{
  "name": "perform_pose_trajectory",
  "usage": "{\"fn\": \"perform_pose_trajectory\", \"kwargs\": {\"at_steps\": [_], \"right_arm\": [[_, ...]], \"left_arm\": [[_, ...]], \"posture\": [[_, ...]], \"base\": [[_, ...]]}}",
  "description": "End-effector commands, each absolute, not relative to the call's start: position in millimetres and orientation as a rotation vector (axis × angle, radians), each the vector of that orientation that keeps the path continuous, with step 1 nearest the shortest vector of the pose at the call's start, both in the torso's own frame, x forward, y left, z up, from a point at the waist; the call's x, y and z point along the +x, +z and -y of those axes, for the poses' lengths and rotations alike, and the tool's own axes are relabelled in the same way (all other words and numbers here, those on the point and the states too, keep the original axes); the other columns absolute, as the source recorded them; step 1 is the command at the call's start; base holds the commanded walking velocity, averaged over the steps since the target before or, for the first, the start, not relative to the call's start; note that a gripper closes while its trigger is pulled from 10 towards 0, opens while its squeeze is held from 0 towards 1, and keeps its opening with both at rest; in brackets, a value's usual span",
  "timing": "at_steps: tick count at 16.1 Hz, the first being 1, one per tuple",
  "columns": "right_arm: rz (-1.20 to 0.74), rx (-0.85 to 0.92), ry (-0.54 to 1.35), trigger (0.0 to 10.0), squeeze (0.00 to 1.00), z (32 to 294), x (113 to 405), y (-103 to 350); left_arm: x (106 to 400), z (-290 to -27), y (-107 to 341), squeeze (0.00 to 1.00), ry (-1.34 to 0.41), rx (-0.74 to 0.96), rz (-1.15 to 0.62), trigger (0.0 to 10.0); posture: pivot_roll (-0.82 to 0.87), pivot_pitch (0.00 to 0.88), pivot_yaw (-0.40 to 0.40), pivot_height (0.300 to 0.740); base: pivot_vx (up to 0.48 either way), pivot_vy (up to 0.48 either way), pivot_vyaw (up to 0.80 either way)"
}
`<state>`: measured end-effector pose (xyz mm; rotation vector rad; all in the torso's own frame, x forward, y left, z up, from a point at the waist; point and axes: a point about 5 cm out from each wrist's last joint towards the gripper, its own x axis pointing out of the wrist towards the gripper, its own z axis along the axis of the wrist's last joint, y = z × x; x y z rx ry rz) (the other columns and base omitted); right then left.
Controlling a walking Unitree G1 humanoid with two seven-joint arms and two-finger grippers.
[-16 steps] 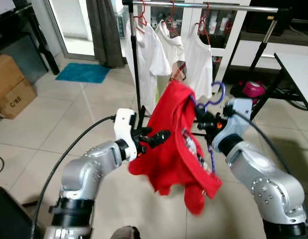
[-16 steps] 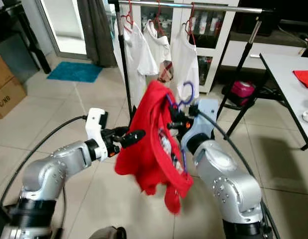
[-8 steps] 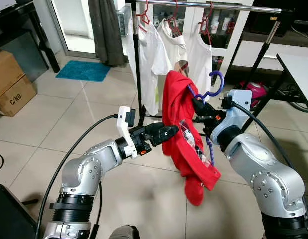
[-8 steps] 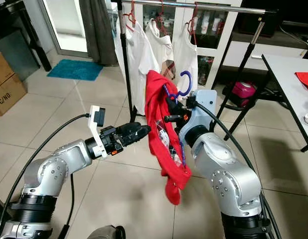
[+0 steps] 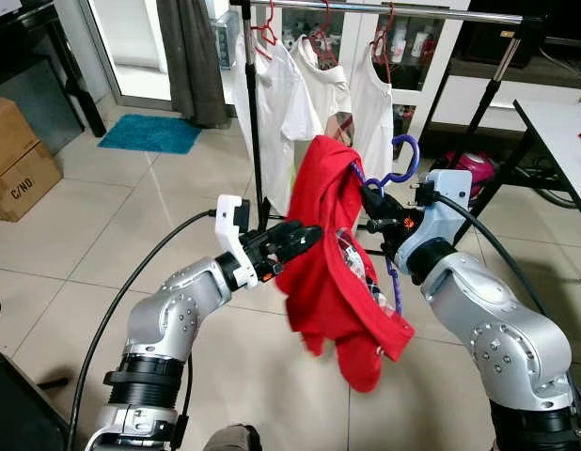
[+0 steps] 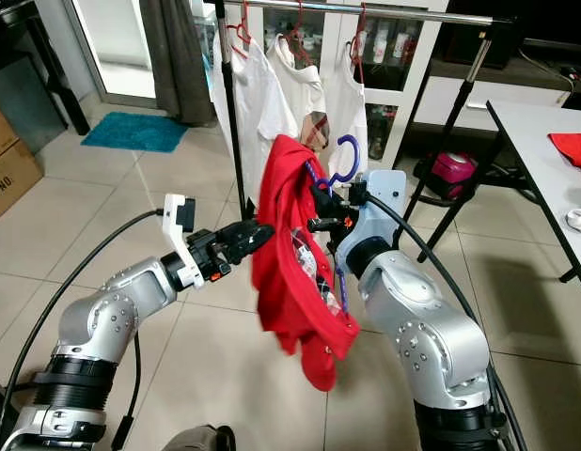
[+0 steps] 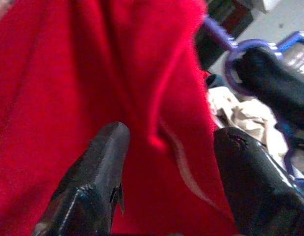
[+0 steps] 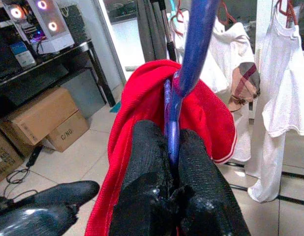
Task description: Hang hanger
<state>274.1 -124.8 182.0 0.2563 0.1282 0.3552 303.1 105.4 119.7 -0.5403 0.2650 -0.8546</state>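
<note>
Since half a second ago the left gripper has risen slightly and turned beside the red shirt, and the cloth now hangs toward the bottom centre of the frame. Its arm reaches from the lower left, elbow bent, forearm rising to the right. The left wrist view shows its fingers spread apart with a fold of red cloth between them — not pinched.

At centre right, the right gripper is clamped on the blue hanger; the right wrist view shows both fingers pressed tight on the blue stem. That arm rises from the lower right, bent at the elbow, forearm pointing up and left.

The hanger stands roughly upright — hook at the top, curling over toward the right, long axis tilted slightly. It sits mid-frame, below and in front of the clothes rail, where three white shirts hang on red hangers.
</note>
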Motion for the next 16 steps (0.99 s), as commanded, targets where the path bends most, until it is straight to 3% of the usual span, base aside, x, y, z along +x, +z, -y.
{"fn": "perform_pose_trajectory", "kwargs": {"at_steps": [1,3,4,5,6,16], "right_arm": [[-0.057,0.258,0.371,10.0,0.0,125,274,199],[-0.055,0.262,0.375,10.0,0.0,124,274,200],[-0.054,0.262,0.377,10.0,0.0,125,274,201],[-0.053,0.263,0.379,10.0,0.0,125,273,201],[-0.052,0.265,0.383,10.0,0.0,125,273,202],[-0.036,0.275,0.424,10.0,0.0,122,270,208]], "left_arm": [[307,-109,120,0.0,-0.832,-0.521,-0.247,0.0],[307,-116,114,0.0,-0.831,-0.458,-0.225,0.4],[306,-121,111,0.0,-0.84,-0.418,-0.214,2.7],[306,-124,110,0.0,-0.844,-0.398,-0.206,6.0],[306,-125,109,0.0,-0.855,-0.372,-0.195,10.0],[323,-99,115,0.0,-1.025,-0.392,-0.138,10.0]], "posture": [[-0.04,0.001,0.002,0.74],[-0.05,0.002,0.004,0.74],[-0.05,0.002,0.001,0.74],[-0.05,0.002,-0.001,0.74],[-0.05,0.001,-0.006,0.74],[-0.06,0.0,-0.013,0.74]], "base": [[0.0,0.0,0.0],[0.0,0.0,0.0],[0.0,0.0,0.0],[0.0,0.0,0.0],[0.0,0.0,0.0],[0.0,0.0,0.0]]}}
